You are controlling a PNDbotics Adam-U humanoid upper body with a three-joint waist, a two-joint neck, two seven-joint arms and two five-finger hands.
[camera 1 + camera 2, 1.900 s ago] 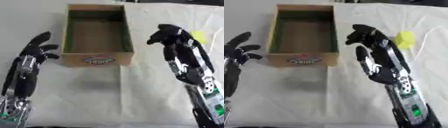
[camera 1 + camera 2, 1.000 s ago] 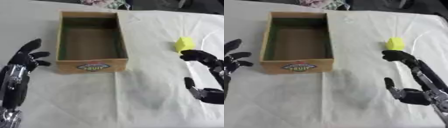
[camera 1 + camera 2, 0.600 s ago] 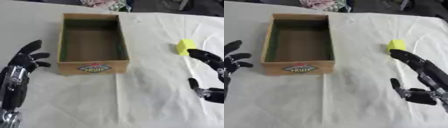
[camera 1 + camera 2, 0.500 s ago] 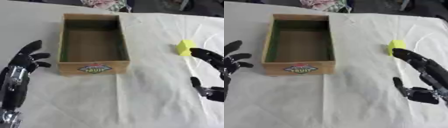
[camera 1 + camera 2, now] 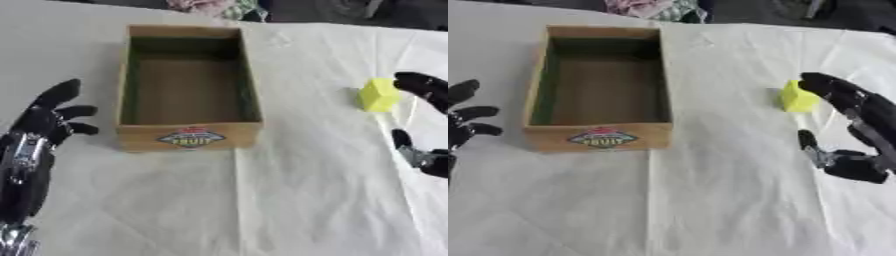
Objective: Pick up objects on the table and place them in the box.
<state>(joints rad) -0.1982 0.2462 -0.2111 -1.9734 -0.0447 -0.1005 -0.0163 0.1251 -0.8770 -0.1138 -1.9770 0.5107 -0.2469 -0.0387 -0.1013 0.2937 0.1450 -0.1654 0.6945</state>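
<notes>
A small yellow block [image 5: 797, 98] lies on the white cloth at the right. My right hand [image 5: 856, 130] is open just right of it, fingers reaching in from the right with the fingertips [image 5: 820, 82] close to its top, the thumb spread toward me. Whether they touch I cannot tell. The wooden box [image 5: 185, 137], with a fruit label on its front and nothing inside, stands left of centre. My left hand [image 5: 44, 125] is held open above the cloth left of the box, fingers up.
A white creased cloth [image 5: 289, 200] covers the table. Crumpled fabric [image 5: 210, 7] and dark shapes lie beyond the far edge. A thin line [image 5: 834, 65] runs over the cloth past the block.
My right hand swung from beside the box out to the right and down by the yellow block. The camera shifted. The left hand stays put.
</notes>
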